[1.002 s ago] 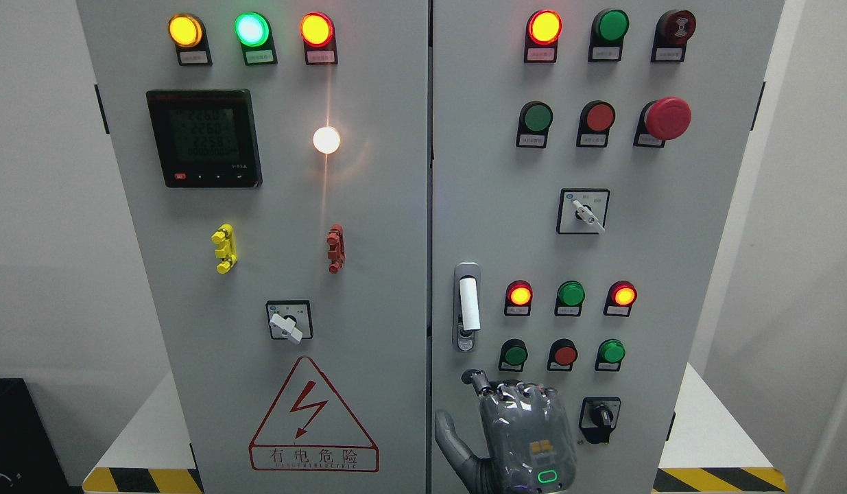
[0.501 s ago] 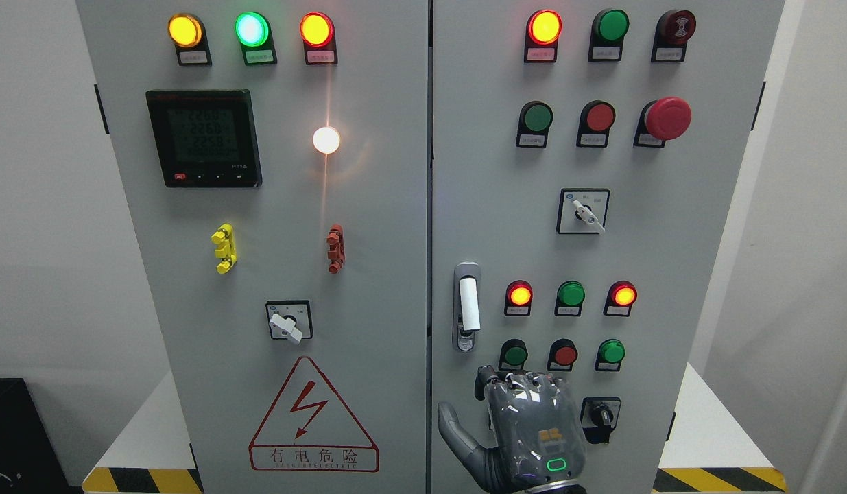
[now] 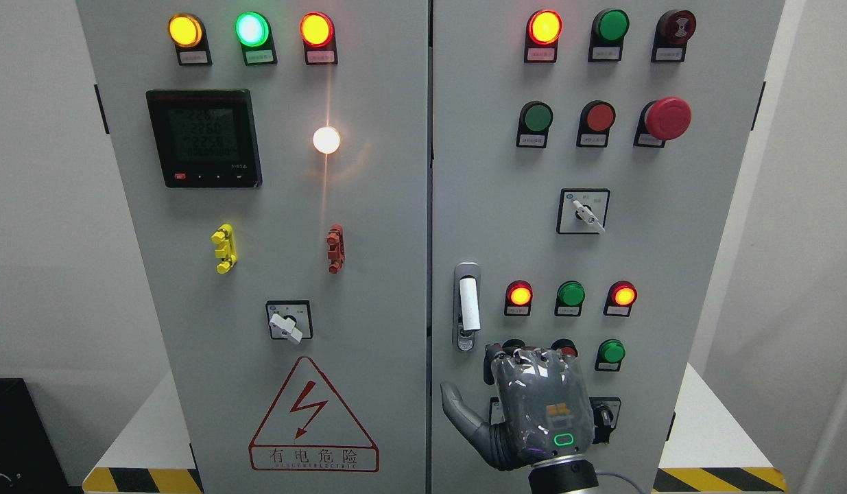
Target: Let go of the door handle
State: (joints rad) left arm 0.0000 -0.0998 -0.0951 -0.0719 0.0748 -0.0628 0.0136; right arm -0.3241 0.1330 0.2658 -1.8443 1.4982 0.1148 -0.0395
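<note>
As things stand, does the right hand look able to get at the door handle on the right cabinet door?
Probably yes. The right hand sits low on the right door, just below and to the right of the door handle, holding nothing. Nothing lies between them, and the white grip stands fully exposed, so a short move up and left should reach it.

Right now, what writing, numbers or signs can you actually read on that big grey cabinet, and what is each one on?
"有电危险": on the red triangular warning sign with a lightning bolt, low on the left door.
Digits on the black meter: rows starting with 22, too blurred to read fully.
Small labels under the lamps, buttons and by the rotary switches: too small to read.
The right hand shows a green light, no text.
</note>
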